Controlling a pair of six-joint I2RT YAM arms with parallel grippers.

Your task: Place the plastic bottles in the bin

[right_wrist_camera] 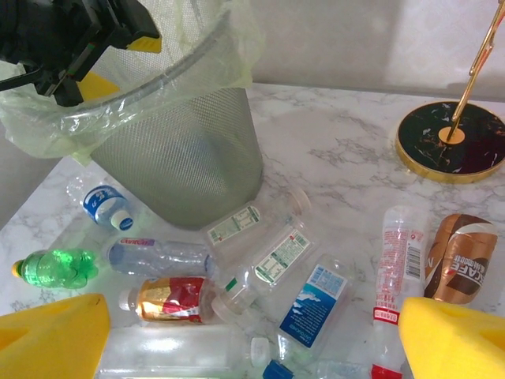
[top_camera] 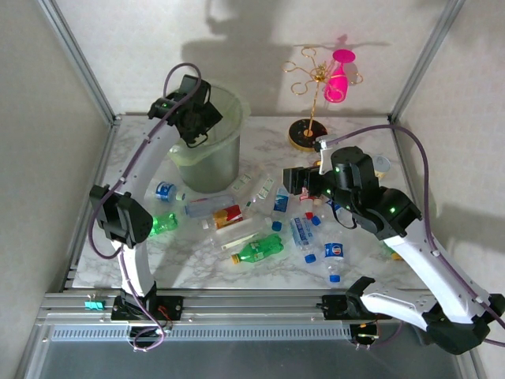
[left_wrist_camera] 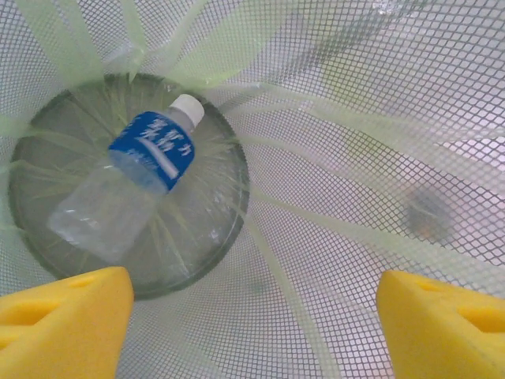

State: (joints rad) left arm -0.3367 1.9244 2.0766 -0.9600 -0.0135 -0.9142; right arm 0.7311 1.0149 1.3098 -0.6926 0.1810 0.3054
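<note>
I find the bin (top_camera: 211,162) upper left in the top view, close to the back edge of the table (top_camera: 264,150), with bare top at its right. Left gripper (left_wrist_camera: 252,324) hangs over its mouth, jaws wide apart, empty. One blue-labelled bottle (left_wrist_camera: 130,185) lies on the bottom. Right gripper (right_wrist_camera: 252,335), jaws apart and empty, hangs above the loose bottles (top_camera: 258,248) at centre. I count about eleven, two green; overlaps blur the count.

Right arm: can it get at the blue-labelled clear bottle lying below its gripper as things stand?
Probably yes. The right gripper is open over the blue-labelled bottle, and nothing lies on top of it. A neighbouring clear bottle lies close beside it, so a finger might nudge it.
</note>
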